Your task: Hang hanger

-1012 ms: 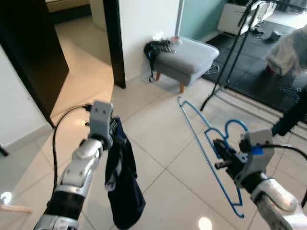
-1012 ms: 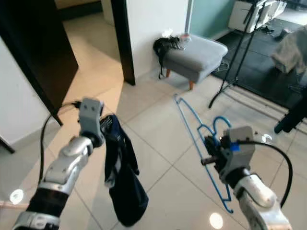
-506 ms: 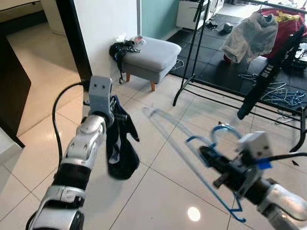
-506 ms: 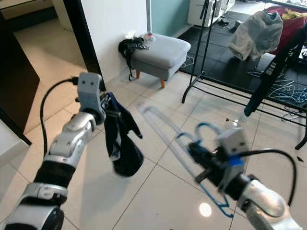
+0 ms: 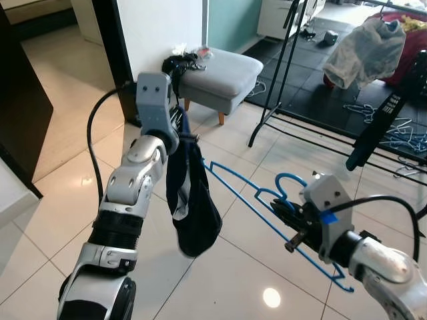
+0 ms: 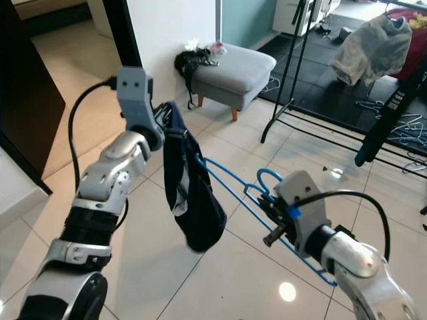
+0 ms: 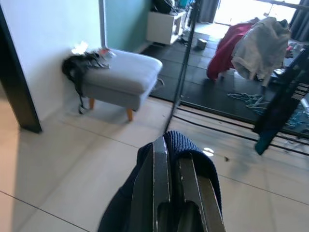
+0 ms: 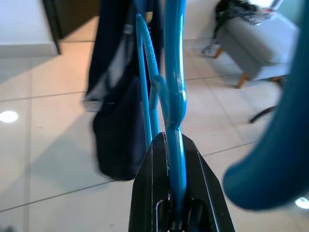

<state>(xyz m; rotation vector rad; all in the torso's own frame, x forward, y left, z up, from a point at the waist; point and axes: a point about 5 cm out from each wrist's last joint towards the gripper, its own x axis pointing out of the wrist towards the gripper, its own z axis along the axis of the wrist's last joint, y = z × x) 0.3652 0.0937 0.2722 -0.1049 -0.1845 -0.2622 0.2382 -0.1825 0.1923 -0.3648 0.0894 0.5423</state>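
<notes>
A blue wire hanger [image 5: 253, 203] is held out in front of me, my right gripper [image 5: 288, 215] shut on it near its hook. Its long arm reaches left and its tip meets a dark navy garment [image 5: 190, 193]. That garment hangs limp from my left gripper [image 5: 179, 128], which is shut on its upper edge at chest height. In the right wrist view the hanger [image 8: 174, 87] runs between the black fingers [image 8: 157, 193] toward the garment [image 8: 118, 96]. The left wrist view has the navy cloth [image 7: 186, 150] bunched around its closed fingers [image 7: 161, 188].
A black clothes rack [image 5: 280, 73] stands ahead on the right with a grey garment [image 5: 363, 50] draped on it. A grey footstool [image 5: 220, 73] with dark items on top sits by the white wall. Loose blue hangers [image 5: 393, 130] lie on the dark floor mat. A dark door [image 5: 23, 100] is to the left.
The camera has shifted slightly. My left gripper rose and moved right with the garment. The hanger swung left and its tip now reaches the hanging garment.
</notes>
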